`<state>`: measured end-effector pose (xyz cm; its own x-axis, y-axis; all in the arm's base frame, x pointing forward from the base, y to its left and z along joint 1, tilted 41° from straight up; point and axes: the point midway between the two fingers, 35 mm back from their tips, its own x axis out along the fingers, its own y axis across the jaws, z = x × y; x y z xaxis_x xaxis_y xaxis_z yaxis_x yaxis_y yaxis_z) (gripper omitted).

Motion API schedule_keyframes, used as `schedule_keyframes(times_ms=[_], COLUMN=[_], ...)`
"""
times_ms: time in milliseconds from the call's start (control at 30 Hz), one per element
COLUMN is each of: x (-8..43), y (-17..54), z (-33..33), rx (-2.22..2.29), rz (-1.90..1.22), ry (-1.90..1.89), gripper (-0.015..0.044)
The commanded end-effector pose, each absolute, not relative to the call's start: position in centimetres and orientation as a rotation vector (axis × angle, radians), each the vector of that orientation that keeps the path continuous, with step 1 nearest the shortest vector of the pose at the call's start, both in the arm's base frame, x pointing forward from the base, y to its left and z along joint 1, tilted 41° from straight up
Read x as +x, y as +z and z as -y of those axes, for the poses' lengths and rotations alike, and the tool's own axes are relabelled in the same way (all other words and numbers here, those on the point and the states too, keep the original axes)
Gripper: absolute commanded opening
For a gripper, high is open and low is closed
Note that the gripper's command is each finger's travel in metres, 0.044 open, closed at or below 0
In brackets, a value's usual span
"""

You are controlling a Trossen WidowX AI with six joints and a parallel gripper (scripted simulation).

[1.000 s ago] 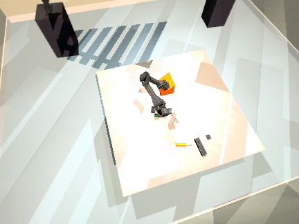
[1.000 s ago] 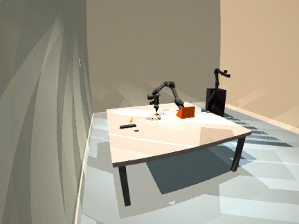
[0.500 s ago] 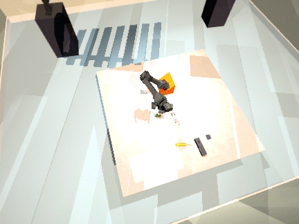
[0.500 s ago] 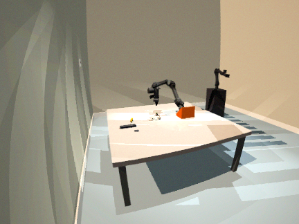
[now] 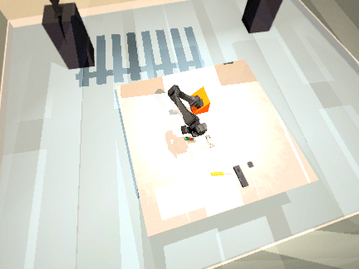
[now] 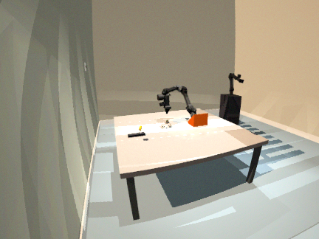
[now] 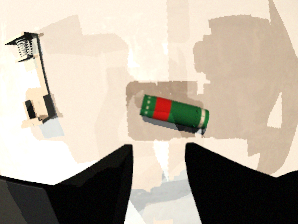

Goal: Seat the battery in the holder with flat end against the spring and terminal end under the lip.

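In the wrist view, going from left to right: a thin wire-frame battery holder (image 7: 36, 79) stands at the far left, with a small mesh-like end at the top and a dark block at the bottom. To its right lies bare pale table surface, then the battery (image 7: 174, 113), green with a red band, lying flat and slightly tilted, its right end lower. Battery and holder are well apart — the battery is not in the holder. Below, the two dark fingers of the gripper (image 7: 158, 163) are partly spread with a clear gap between them, and nothing is between them. The battery lies just beyond the fingertips, touching neither.

In the top view, the left part of the table (image 5: 137, 124) is bare up to its left edge, giving open room there. The arm (image 5: 184, 110) reaches from its base by the orange block (image 5: 203, 101) down to the battery (image 5: 189, 139), with the holder (image 5: 210, 142) just to the right. Nearer the front edge lie a yellow tool (image 5: 219, 173), a long dark bar (image 5: 240, 175) and a small dark piece (image 5: 250, 164). The right side and near corners of the table stay open — well away from the arm.

In the exterior view the gripper (image 6: 167, 109) hangs above the small things on the table (image 6: 177, 155).
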<state>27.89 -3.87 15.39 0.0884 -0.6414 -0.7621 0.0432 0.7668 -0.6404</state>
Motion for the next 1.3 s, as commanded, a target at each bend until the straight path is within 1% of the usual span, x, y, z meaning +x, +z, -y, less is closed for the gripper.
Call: schedule_keyframes(times_ms=[0, 300, 467, 1267], x=[27.8, 27.6, 27.5, 27.6], y=[14.4, 12.7, 12.3, 11.7], z=[5.5, 8.4, 9.3, 9.7], rx=[-0.817, -1.398, -1.55, -1.553], rz=[-1.514, -1.632, -1.639, -1.638], ry=[-0.292, 0.299, 0.472, 0.477], gripper=[0.0234, 0.0234, 0.0234, 0.0234])
